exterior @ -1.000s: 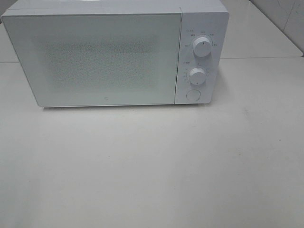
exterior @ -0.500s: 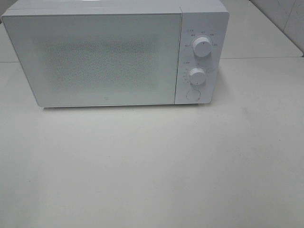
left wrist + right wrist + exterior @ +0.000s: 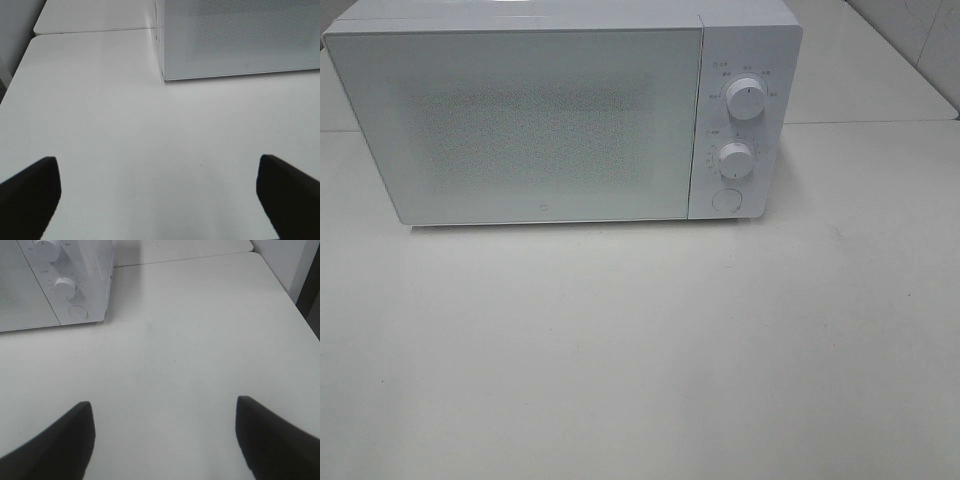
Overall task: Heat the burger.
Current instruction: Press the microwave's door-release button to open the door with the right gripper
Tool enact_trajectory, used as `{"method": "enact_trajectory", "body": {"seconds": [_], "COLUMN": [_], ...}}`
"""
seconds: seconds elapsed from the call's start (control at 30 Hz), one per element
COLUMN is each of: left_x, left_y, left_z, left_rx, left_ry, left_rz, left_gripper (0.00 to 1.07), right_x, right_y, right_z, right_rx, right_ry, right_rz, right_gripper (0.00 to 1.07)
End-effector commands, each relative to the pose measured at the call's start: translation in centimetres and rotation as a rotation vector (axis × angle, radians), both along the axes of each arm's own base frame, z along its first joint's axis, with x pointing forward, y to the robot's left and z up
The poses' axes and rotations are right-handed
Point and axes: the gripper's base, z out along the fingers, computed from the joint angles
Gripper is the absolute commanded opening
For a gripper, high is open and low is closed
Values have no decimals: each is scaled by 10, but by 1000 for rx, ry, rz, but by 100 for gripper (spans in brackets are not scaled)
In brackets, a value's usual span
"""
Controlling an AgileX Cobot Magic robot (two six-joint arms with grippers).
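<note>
A white table is carrying a white microwave, its door sitting shut (frosted, nothing showing through). On the microwave's right panel two knobs are standing above a round button. The left gripper is hovering before the microwave's left corner, the right gripper before that panel, both gaping empty. The burger is showing nowhere; I cannot tell its place

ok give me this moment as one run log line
white box-shaped microwave: door shut | burger: not in view | left gripper: open, empty, over white table | right gripper: open, empty
</note>
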Motion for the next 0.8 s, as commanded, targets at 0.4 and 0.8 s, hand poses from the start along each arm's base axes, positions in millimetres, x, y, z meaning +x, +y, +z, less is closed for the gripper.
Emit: {"method": "enact_trajectory", "body": {"seconds": [0.4, 0.8], "left_x": [-3, -3], "left_y": [0, 0], "left_z": [0, 0], "left_rx": [-11, -11], "left_ry": [-30, -30], "left_rz": [-4, -4], "left_gripper": [100, 100], "right_x": [-4, 6], "right_y": [0, 1], "right_z": [-1, 20], "right_rx": [4, 0], "right_ry": [-23, -93], "right_rz": [-5, 1], "right_gripper": [76, 76]}}
